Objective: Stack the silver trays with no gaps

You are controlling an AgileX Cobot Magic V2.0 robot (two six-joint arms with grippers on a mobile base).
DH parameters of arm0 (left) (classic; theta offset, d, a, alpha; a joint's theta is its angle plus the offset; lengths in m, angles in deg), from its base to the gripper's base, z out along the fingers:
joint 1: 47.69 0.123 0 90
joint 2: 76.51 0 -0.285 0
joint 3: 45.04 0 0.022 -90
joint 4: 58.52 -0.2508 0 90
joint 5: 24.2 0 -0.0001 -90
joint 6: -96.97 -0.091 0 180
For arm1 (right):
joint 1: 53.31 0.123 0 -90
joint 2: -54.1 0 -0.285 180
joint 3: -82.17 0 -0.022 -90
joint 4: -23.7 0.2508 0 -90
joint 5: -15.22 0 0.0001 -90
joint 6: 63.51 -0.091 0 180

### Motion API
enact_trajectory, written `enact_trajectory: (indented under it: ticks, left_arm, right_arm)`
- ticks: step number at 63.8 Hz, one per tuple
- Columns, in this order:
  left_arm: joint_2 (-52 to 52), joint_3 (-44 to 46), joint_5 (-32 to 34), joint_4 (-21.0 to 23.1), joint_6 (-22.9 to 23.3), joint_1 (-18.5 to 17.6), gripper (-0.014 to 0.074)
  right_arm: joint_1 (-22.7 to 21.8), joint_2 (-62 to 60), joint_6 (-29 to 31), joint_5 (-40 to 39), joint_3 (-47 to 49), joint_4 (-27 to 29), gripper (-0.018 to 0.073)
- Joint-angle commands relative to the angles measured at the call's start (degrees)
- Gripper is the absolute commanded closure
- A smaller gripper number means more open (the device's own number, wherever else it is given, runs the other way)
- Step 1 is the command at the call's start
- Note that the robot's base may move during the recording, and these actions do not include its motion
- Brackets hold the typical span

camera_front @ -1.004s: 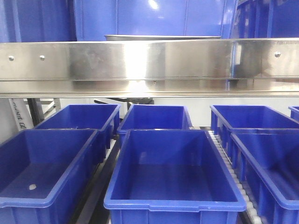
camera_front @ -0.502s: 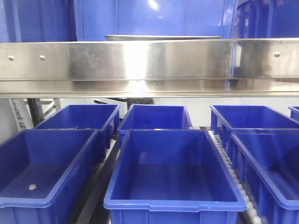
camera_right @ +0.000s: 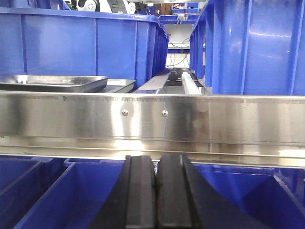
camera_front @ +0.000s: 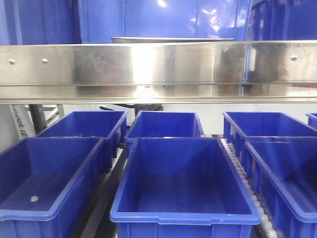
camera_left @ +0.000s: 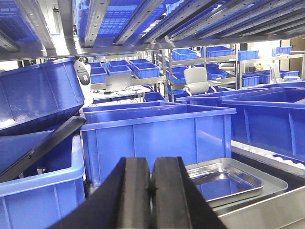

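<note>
Silver trays (camera_left: 228, 183) lie on the upper shelf level behind the steel rail (camera_front: 158, 69), a smaller tray resting inside a larger one in the left wrist view; whether it sits flush cannot be told. In the right wrist view the same trays (camera_right: 52, 82) show at upper left, just behind the rail and beside a tall blue bin (camera_right: 81, 45). From the front, only a thin tray edge (camera_front: 172, 39) rises above the rail. The left gripper (camera_left: 151, 191) has its jaws pressed together, holding nothing, in front of the trays. The right gripper (camera_right: 155, 191) is likewise clenched on nothing, below the rail. On the lower level, the centre front bin (camera_front: 183, 183) shows bare inside. The left front bin (camera_front: 47, 178) holds one small pale object (camera_front: 34, 199), too small to identify.
</note>
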Motion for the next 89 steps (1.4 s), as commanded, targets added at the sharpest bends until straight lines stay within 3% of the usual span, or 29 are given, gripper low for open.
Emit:
enact_trajectory:
  ticks: [1, 19, 34, 48, 57, 70, 78, 89]
  left_arm:
    - [0.41, 0.05, 0.82, 0.13, 0.53, -0.18, 0.0602]
    - [0.41, 0.05, 0.97, -0.42, 0.41, -0.18, 0.0602]
    - [0.41, -2.21, 0.99, -0.2, -3.39, -0.18, 0.0602]
    - [3.51, -6.64, 0.75, 4.08, -4.67, 1.03, 0.0614]
    - [7.46, -9.72, 0.75, 12.47, -6.01, 7.78, 0.0614]
    - [15.16, -17.14, 1.67, 28.2, -19.55, 17.02, 0.0614]
    - [21.09, -24.23, 2.56, 32.05, -20.12, 22.27, 0.0614]
    - [28.13, -34.62, 3.84, 36.14, -20.12, 24.83, 0.0614]
  right_arm:
    - [-0.35, -0.5, 0.1, -0.78, 0.01, 0.16, 0.0648]
    - [-0.35, -0.5, 0.1, -0.78, 0.01, 0.16, 0.0648]
    - [-0.35, -0.5, 0.1, -0.78, 0.01, 0.16, 0.0648]
    - [-0.35, -0.5, 0.1, -0.78, 0.01, 0.16, 0.0648]
    - [-0.35, -0.5, 0.1, -0.78, 0.01, 0.16, 0.0648]
    - [-0.35, -0.5, 0.1, -0.78, 0.01, 0.16, 0.0648]
    - [-0.35, -0.5, 0.1, -0.78, 0.01, 0.16, 0.0648]
    - [-0.35, -0.5, 0.1, -0.78, 0.01, 0.16, 0.0648]
